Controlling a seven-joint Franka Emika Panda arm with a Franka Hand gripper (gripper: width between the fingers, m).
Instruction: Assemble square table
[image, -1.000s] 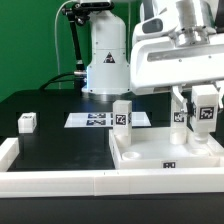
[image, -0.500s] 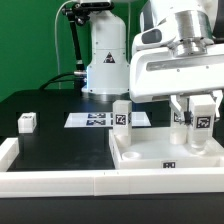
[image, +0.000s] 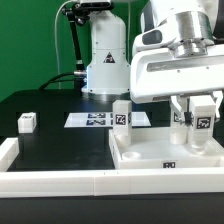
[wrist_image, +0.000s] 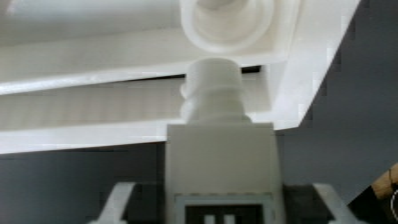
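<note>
The white square table top (image: 145, 160) lies at the exterior view's right. My gripper (image: 203, 126) is shut on a white tagged leg (image: 203, 121) and holds it upright over the top's near right part. In the wrist view the leg (wrist_image: 222, 160) sits between my fingers (wrist_image: 121, 203), its peg (wrist_image: 212, 85) pointing at a round corner socket (wrist_image: 240, 25) of the table top (wrist_image: 98, 110). A second leg (image: 122, 114) stands in the top's far left corner. A third tagged leg (image: 181, 116) stands just behind my gripper. A fourth leg (image: 27, 122) lies on the black table at the left.
The marker board (image: 92, 120) lies flat behind the table top, in front of the arm's white base (image: 105, 60). A long low white border rail (image: 60, 181) runs along the front edge and up the left side.
In the first half second my gripper came down and moved sideways a little with the leg. Since then nothing has moved.
</note>
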